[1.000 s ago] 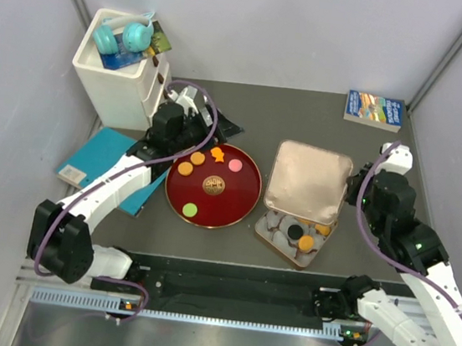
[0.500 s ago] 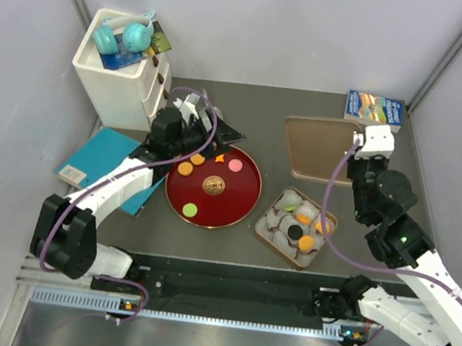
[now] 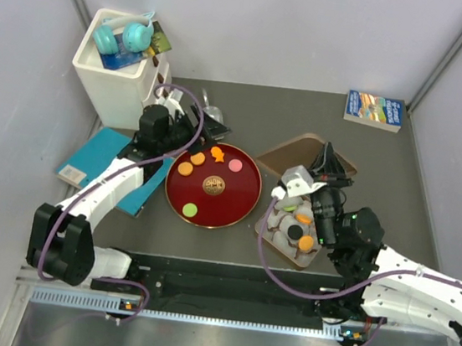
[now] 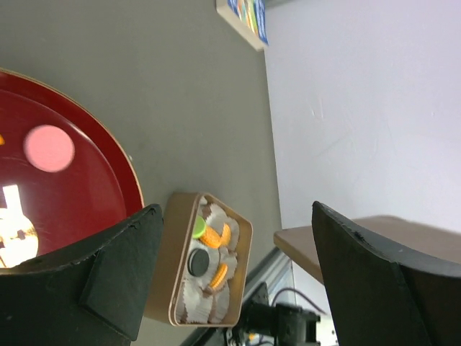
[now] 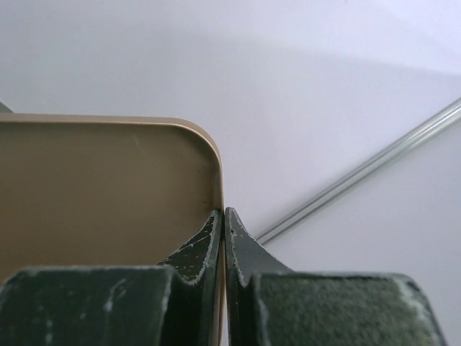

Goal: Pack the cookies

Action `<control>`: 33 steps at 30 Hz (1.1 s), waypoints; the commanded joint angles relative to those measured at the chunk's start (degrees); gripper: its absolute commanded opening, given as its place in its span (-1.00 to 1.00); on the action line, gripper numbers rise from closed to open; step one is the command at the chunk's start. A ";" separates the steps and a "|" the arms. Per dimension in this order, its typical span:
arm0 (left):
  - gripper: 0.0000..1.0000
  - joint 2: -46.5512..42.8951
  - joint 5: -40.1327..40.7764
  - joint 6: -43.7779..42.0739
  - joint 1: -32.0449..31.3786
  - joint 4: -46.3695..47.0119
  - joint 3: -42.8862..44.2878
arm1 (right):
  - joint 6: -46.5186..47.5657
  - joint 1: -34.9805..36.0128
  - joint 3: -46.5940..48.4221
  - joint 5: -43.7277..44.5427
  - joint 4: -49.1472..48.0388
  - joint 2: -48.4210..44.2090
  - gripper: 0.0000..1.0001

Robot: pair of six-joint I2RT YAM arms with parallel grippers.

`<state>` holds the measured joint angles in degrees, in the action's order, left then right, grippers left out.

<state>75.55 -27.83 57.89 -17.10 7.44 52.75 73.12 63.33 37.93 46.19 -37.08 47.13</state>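
- tin (image 3: 267,232), lid off, lined with white paper cups (image 3: 283,240); the cookies (image 3: 305,243) in it are green, black and orange.
- red plate (image 3: 241,193) just left of the tin carries more: orange, pink and green.
- right gripper (image 5: 223,216) is pinched tight on the edge of the tin lid (image 5: 108,187), held tilted behind the tin.
- left gripper (image 4: 230,216) gapes wide, holding nothing, near the plate's far edge.

Glossy plate (image 3: 241,193); matt cookies (image 4: 49,148); lid (image 5: 108,194) perhaps metal.

Plate (image 3: 238,196) open from above, right end effector (image 5: 224,216) and tilted lid (image 3: 288,155) behind the tin (image 3: 261,226), arm (image 3: 350,234) overhanging it.
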 commanded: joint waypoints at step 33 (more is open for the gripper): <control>0.57 9.80 -15.85 22.89 -7.41 6.90 20.55 | 16.35 5.84 -3.39 0.04 -23.74 1.65 -1.00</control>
<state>85.89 -42.02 84.79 -22.44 23.70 69.49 90.30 68.27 32.73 47.27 -58.98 48.69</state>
